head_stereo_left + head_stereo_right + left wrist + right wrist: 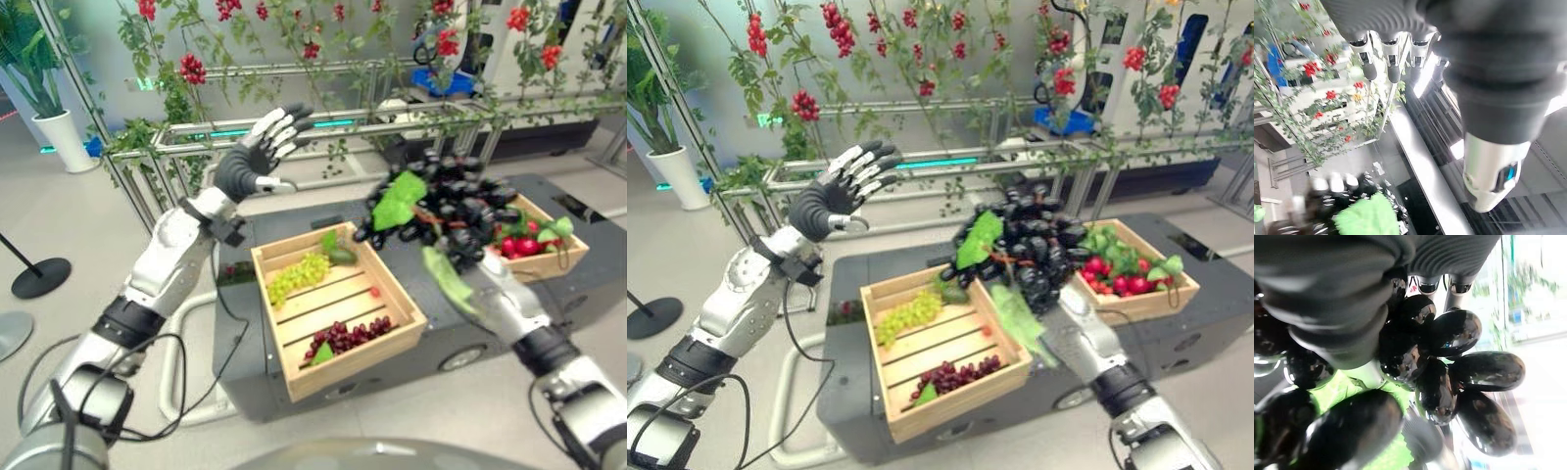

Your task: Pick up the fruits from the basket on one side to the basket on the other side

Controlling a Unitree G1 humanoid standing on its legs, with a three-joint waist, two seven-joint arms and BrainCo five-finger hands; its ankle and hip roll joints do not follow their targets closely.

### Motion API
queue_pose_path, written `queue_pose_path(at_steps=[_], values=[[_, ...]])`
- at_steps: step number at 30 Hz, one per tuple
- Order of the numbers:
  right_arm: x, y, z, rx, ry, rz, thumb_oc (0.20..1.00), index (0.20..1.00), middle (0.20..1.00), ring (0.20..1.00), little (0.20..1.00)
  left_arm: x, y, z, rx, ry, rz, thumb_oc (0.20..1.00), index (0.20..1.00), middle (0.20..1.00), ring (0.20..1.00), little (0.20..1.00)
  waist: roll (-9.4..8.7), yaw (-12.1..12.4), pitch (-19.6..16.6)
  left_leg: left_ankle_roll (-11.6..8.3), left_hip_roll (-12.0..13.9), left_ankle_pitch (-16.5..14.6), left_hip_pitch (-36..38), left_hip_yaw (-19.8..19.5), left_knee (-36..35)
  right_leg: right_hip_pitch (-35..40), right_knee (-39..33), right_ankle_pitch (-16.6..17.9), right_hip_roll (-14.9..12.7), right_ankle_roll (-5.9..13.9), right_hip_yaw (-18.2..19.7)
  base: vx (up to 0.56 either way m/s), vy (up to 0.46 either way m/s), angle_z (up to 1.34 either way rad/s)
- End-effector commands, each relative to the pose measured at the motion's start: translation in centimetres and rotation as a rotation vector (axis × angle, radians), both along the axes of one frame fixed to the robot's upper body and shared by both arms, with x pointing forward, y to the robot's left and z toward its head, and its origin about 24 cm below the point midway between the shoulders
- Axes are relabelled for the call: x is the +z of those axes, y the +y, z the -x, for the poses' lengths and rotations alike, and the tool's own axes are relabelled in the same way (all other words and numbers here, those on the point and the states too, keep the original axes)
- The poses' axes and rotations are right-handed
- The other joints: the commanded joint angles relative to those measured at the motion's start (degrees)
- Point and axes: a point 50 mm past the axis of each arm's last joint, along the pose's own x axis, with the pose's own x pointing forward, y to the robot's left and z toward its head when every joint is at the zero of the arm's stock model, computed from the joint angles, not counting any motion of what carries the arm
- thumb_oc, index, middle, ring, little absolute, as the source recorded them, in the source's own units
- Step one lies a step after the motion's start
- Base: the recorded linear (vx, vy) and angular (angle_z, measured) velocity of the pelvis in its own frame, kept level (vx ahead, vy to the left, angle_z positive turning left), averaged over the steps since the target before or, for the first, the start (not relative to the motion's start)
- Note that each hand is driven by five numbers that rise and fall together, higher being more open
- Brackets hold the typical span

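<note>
- Black grapes [1449,362], with green leaves [397,201], are clasped in the right hand [458,245], fingers curled round the bunch; it hangs above the gap between the two crates.
- Left crate [294,377], at the bench's [598,279] front left edge, holds green grapes [294,274], red grapes [348,338] and one small red fruit [374,292].
- Right crate [571,257], near the right edge, holds red fruit [524,245] with leaves.
- Left hand [263,147], fingers spread wide, is raised above the bench's left rear corner, holding nothing.

Pale floor [59,215], potted plant [44,88], metal trellis [323,122] with red-berried vines [191,69]
</note>
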Motion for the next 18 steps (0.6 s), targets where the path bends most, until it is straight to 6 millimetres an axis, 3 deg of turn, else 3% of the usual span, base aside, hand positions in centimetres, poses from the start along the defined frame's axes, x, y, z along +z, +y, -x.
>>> queue_pose_path(at_steps=[1, 7, 15, 18], values=[[3.1, -3.5, -0.3, -0.151, -0.157, -0.059, 0.200, 0.200, 0.200, 0.200, 0.200, 2.2, 2.1, 0.3, 0.046, -0.098, -0.006, 1.000, 1.000, 1.000, 1.000, 1.000, -2.75, -0.7, -2.6, 1.89, -3.6, -2.1, 0.2, 0.6, 0.9, 0.3, 3.5, -0.3, -3.7, 7.06, 0.6, 0.00, 0.000, 0.00], [3.5, -6.8, 0.2, -0.281, -0.167, -0.046, 0.200, 0.200, 0.200, 0.200, 0.200, 2.2, 3.1, 0.6, 0.075, -0.094, -0.013, 1.000, 1.000, 1.000, 1.000, 1.000, -2.78, -1.0, -2.6, 1.88, -3.6, -2.3, 0.4, 0.6, 0.9, 0.4, 3.6, -0.4, -3.6, 7.05, 0.8, 0.00, 0.000, 0.00], [3.9, -8.8, 0.8, -0.359, -0.180, -0.017, 0.200, 0.200, 0.200, 0.200, 0.200, 1.7, 3.9, 0.8, 0.102, -0.075, -0.010, 1.000, 1.000, 1.000, 1.000, 1.000, -2.67, -1.6, -2.2, 1.90, -3.6, -2.7, 0.7, 1.1, 1.2, 0.3, 4.0, -0.6, -3.6, 7.06, 1.1, 0.00, 0.001, 0.00], [3.7, -10.5, 1.7, -0.436, -0.176, 0.004, 0.200, 0.200, 0.200, 0.200, 0.200, 0.9, 4.6, 1.2, 0.137, -0.057, 0.006, 1.000, 1.000, 1.000, 1.000, 1.000, -2.72, -2.3, -1.9, 2.01, -3.6, -3.3, 0.6, 1.4, 2.1, 0.0, 4.4, -0.7, -3.5, 7.00, 1.7, 0.01, 0.011, -0.03]])
